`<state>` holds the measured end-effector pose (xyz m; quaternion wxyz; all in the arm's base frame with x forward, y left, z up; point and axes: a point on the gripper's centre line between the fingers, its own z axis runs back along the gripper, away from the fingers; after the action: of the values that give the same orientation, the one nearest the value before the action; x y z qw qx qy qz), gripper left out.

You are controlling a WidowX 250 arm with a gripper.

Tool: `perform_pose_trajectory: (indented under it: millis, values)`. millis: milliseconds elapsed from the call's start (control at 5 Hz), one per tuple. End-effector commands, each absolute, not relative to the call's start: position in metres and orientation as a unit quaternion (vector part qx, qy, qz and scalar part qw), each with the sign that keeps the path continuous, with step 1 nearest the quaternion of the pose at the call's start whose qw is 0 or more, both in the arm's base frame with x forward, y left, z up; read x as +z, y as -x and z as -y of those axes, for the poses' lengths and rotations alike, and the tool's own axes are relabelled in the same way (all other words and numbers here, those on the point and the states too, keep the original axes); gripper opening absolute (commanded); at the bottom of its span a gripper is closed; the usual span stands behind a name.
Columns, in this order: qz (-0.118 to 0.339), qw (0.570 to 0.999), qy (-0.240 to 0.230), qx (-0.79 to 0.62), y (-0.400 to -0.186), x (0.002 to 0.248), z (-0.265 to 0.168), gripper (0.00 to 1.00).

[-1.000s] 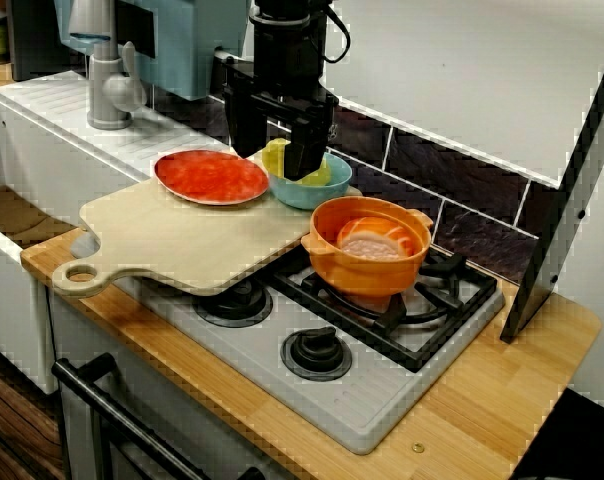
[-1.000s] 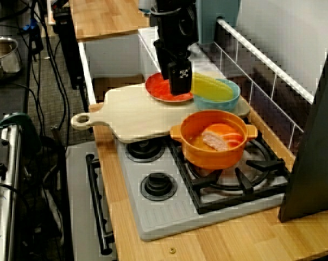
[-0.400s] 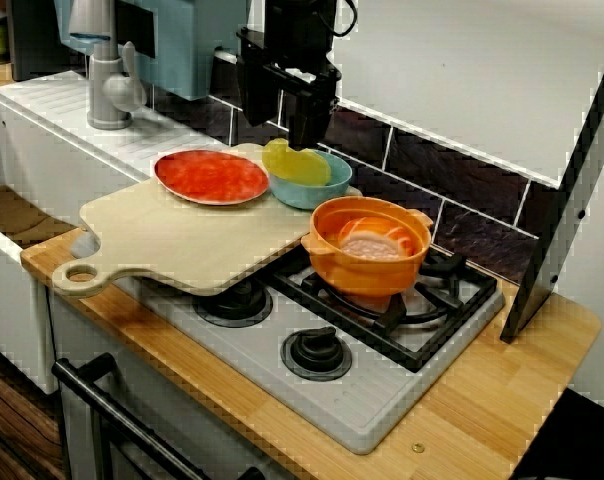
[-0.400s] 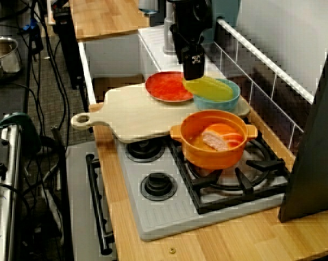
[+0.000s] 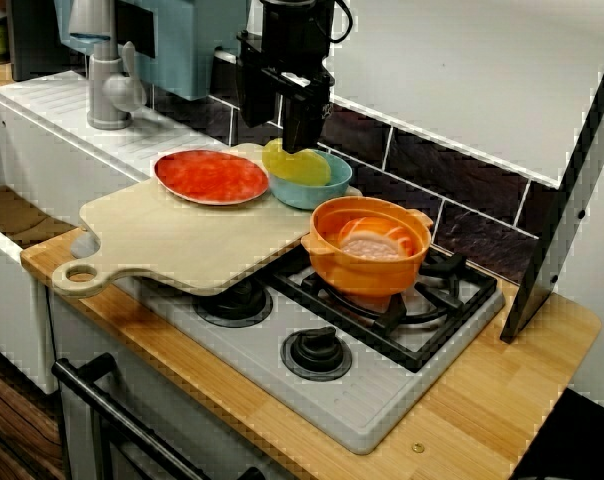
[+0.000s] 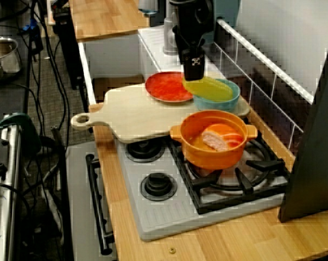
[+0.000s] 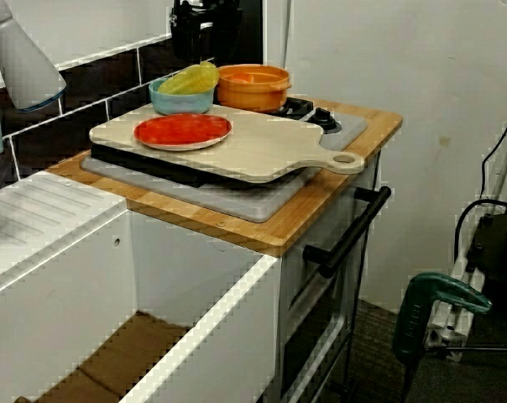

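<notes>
In the front view, a cutting board lies on the left, part on the wooden table and part over the stove. A red plate sits at the board's far edge. Just right of the plate, touching it or nearly so, stands a blue bowl with a yellow corn cob lying across its top. The cob's long axis runs left to right, roughly along the tiled wall, and its left end sticks out past the bowl's rim toward the plate. The claw hangs straight above this cob, clear of it by a small gap and more over its left, plate-side half than its right. In the view along the table, the claw has its marked finger just above the end of the corn cob that faces the plate. The fingers seem to stand apart with nothing between them, so the claw is empty and the cob rests in the bowl. Right of the bowl and nearer, an orange pot sits on the stove grate with pinkish pieces inside, well clear of the claw.
</notes>
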<state>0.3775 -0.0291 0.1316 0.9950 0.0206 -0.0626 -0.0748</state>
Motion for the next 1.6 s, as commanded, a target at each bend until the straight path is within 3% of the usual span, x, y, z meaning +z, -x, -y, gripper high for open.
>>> perform_pose_trajectory:
  millis: [0, 1200, 1400]
  values:
    - [0.095, 0.994, 0.015, -0.049, -0.392, 0.146, 0.036, 1.0]
    - [0.068, 0.997, -0.012, -0.044, -0.395, 0.124, 0.041, 1.0]
    - [0.064, 0.997, -0.016, -0.044, -0.393, 0.122, 0.04, 0.0]
